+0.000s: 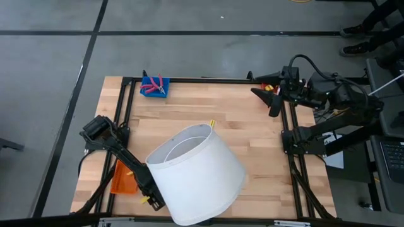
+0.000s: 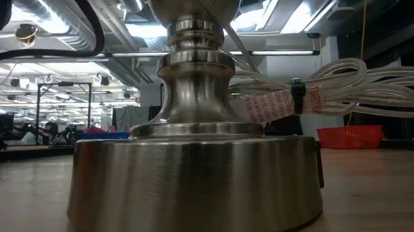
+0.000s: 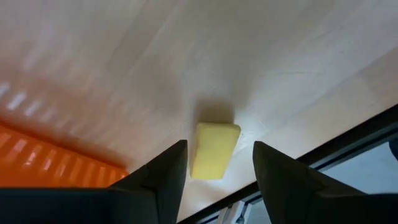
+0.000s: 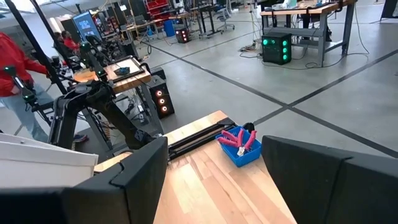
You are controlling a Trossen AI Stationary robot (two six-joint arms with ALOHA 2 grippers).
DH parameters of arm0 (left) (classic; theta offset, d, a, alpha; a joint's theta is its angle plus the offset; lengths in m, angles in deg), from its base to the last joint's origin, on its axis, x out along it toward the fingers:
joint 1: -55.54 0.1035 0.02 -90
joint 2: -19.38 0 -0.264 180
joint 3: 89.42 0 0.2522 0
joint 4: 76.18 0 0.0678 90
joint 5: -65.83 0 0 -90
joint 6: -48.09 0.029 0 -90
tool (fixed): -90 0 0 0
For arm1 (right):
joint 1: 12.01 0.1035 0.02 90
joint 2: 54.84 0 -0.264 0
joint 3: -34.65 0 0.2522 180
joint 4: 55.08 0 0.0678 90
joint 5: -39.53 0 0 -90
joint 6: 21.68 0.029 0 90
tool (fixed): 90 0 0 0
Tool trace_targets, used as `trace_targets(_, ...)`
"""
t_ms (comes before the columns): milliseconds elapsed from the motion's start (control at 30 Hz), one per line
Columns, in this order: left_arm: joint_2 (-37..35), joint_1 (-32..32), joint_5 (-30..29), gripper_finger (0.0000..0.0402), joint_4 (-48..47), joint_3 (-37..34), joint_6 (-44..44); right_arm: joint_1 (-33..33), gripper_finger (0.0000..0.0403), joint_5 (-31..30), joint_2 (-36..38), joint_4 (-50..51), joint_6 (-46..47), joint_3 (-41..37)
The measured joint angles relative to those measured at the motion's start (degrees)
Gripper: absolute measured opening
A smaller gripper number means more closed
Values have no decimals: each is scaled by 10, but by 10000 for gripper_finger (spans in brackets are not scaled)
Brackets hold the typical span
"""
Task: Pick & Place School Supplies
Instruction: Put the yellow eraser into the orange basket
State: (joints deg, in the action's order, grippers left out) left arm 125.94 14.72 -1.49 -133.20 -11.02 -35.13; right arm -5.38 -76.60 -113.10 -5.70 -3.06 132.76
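Left gripper [image 3: 214, 163] is hovering low over the wooden table [image 1: 252, 126] at its near left corner, tucked beside the white lampshade [image 1: 199, 173] and just next to the orange tray [image 1: 121, 180]. In the left wrist view its fingers [image 3: 163, 177] are standing apart, straddling a yellow block [image 3: 213, 149] that is lying flat on the bare wood, not yet touched on either side. The block is sitting close to the table's black frame edge, with the orange tray a little off to one side. It is looking like a small eraser-type piece: probably light, slightly soft and grippy, with rounded corners, so not fragile and unlikely to slip. Best hold appears to be across its two long flat sides near the middle; the fingers are already roughly lined up for that. Right gripper [image 4: 214, 180] is waiting at the far right corner of the table, jaws spread wide, pointing across toward the blue tray [image 1: 153, 87] at the far left, which is holding pink-handled scissors [image 4: 239, 139]. Some small red and yellow pieces [image 1: 268, 87] are showing near the right gripper in the high view, too small to identify. The low view is filled by a metal lamp base [image 2: 196, 180].
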Motion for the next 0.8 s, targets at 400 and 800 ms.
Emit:
trace_targets(400, 13, -15, 34, 173, 21, 0, 9, 0, 265, -11, 12, 13, 0, 0)
trace_targets(800, 38, -14, 53, 169, 28, 2, 37, 0, 265, -11, 12, 13, 1, 0)
